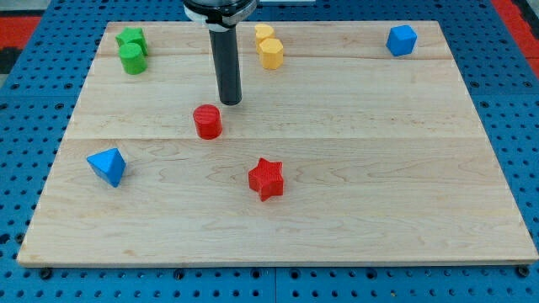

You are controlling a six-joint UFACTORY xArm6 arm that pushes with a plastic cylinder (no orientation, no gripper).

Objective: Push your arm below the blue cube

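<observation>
The blue cube (402, 39) sits near the board's top right corner. My tip (230, 102) is the lower end of a dark rod that comes down from the view's top centre. It rests on the board far to the left of the blue cube and lower in the view. The tip is just above and to the right of a red cylinder (207, 121), close to it but apart.
A wooden board (354, 185) lies on a blue pegboard. A yellow block (269, 46) is right of the rod near the top. Two green blocks (132, 50) are at the top left. A blue triangular block (108, 166) is at the left, a red star (267, 178) below centre.
</observation>
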